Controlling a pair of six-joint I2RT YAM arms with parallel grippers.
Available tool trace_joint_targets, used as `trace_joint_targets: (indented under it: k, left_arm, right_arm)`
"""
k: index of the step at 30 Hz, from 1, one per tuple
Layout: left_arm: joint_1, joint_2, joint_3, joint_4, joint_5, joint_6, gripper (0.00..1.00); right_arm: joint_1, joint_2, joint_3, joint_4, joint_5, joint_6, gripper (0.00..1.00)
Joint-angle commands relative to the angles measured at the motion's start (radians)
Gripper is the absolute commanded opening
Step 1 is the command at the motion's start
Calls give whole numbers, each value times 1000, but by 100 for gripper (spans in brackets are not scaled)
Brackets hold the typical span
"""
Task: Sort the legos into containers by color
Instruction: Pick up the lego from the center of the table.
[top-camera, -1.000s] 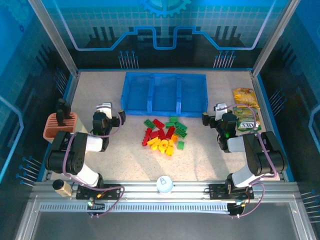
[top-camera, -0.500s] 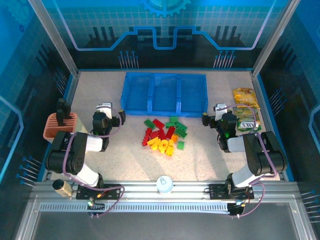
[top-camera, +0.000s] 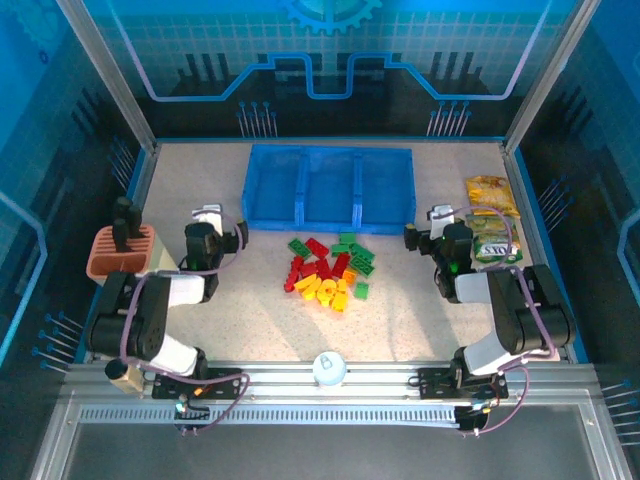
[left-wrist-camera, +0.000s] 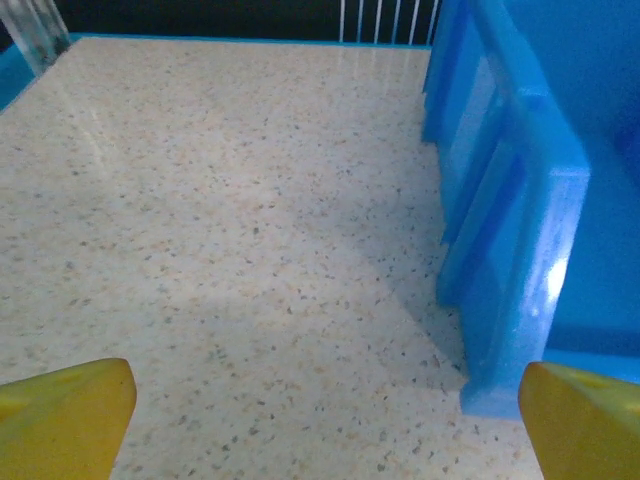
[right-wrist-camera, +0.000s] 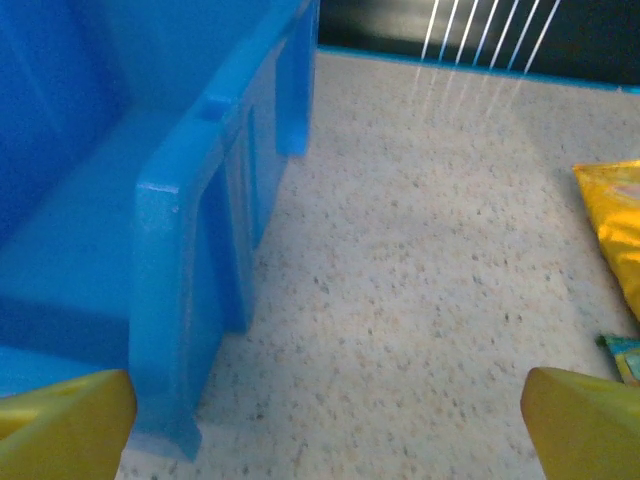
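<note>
1. Legos (top-camera: 328, 268) are in neither claw. The left gripper (left-wrist-camera: 322, 418) has its yellow fingertips (left-wrist-camera: 62, 412) spread wide, with bare table (left-wrist-camera: 220, 240) between them and nothing held.
2. The right gripper (right-wrist-camera: 325, 420) is the same: spread wide, nothing held.
3. Each claw sits low, just beside a near corner of the blue tray (top-camera: 328, 149), the left one at the left corner and the right one at the right.
4. The legos lie in one mixed heap on the table between the arms, just in front of the tray. Green is mostly on the tray side, red is at the left and middle, and yellow-orange is nearest the bases.
5. All three compartments look empty to us, so we judge that sorting has not begun.
6. We judge the step in hand to be the first pick. Take a brick from the heap's edge, come straight down on it, and narrow the jaws first so neighbours aren't dragged along. Keep one colour per compartment. Left arm takes the red side and right arm the green, so they don't cross.
7. The snack packets (top-camera: 490, 215) lie just beside the right claw, so we'd steer clear of them.
</note>
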Motion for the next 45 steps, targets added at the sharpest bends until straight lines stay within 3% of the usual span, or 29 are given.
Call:
trace_joint_targets:
  k: [1,3,6,7,9,11,16,20,25,34,38,45]
  left_arm:
    - [-33,-175,236,-416,-102,-28,99]
    - [-39,-223,374,-636,-79,-95,99]
    - [-25,-249,520,-944,-169,-432,99]
    - [-2,-250,564,-1035,-47,-461,99]
    - [20,-245,611,-1122,177,-479,99]
    - [-19,-238,650,-1232,234,-493,99]
    - [-303,-286,648,-1402,-5,-492,99]
    - [-425,-319,567,-1424,-26,-586,95]
    - [-601,-346,426,-1332,-55,-688,86]
    - [-873,-240,234,-1147,-72,-809,78]
    - [-926,-203,205,-1070,-58,-814,77]
    - [-926,-115,233,-1025,-55,-751,75]
  right_arm:
    - [65,-138,158,-297,1,-79,100]
    - [100,-175,301,-526,4,-47,100]
    - [89,-164,569,-1004,102,265,100]
    - [63,-145,633,-1105,58,346,100]
    - [23,-116,700,-1193,-115,418,100]
    - [35,-122,712,-1211,-147,450,100]
    - [71,-155,709,-1220,-156,463,100]
    - [103,-153,736,-1308,-186,438,100]
    - [205,-199,702,-1378,-152,409,93]
    - [395,-355,483,-1352,-149,505,84]
    - [493,-408,419,-1351,-108,550,80]
    - [590,-486,366,-1362,-59,610,76]
